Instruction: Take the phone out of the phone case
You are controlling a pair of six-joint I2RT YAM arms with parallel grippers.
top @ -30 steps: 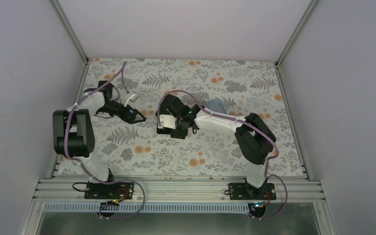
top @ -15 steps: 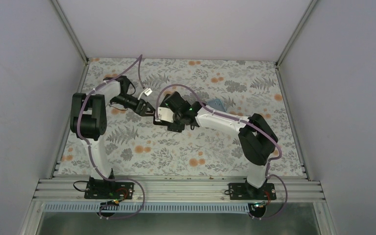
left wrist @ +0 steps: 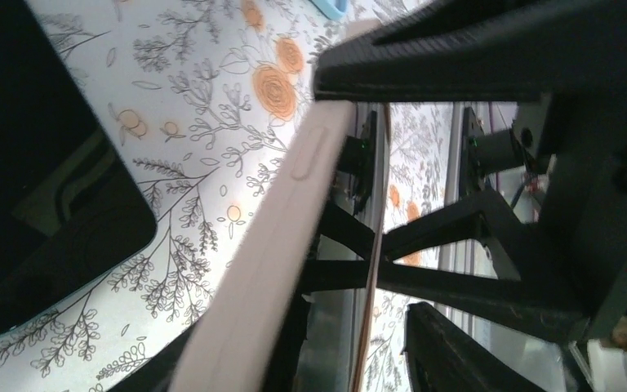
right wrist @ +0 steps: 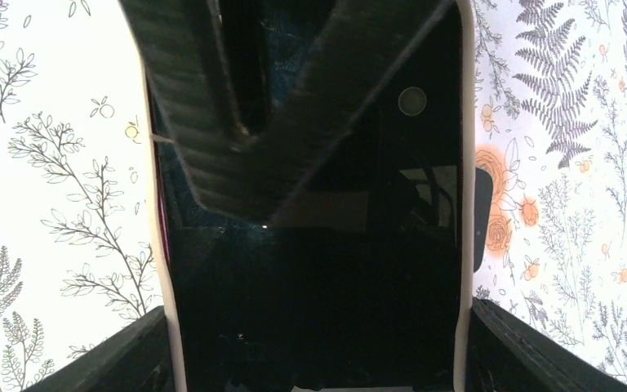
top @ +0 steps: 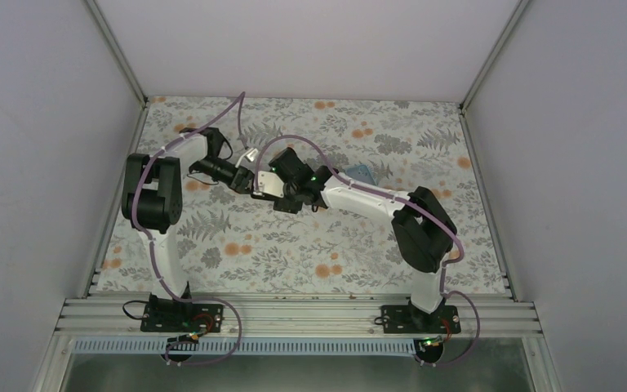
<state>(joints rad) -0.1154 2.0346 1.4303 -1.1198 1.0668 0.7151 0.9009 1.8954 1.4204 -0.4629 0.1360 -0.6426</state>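
Note:
The phone (right wrist: 318,269), black screen facing the right wrist camera, sits in a cream phone case (right wrist: 464,163). My right gripper (right wrist: 318,327) is shut across the case's two long sides and holds it above the table (top: 212,237). In the top view my right gripper (top: 271,188) meets my left gripper (top: 249,179) mid-table. The left wrist view shows the case (left wrist: 286,212) edge-on. My left gripper (left wrist: 318,343) straddles the phone's far end. One finger (left wrist: 457,351) is on the screen side with a gap still showing. The other is mostly hidden behind the case.
A light blue object (top: 360,173) lies on the flowered table behind the right arm. A dark glossy slab with a rounded corner (left wrist: 33,163) lies on the table under the grippers. White walls enclose the back and both sides.
My left arm swung right from the table's left side up to the phone, and its jaws narrowed around the phone's end. My right gripper carried the phone slightly back and left.

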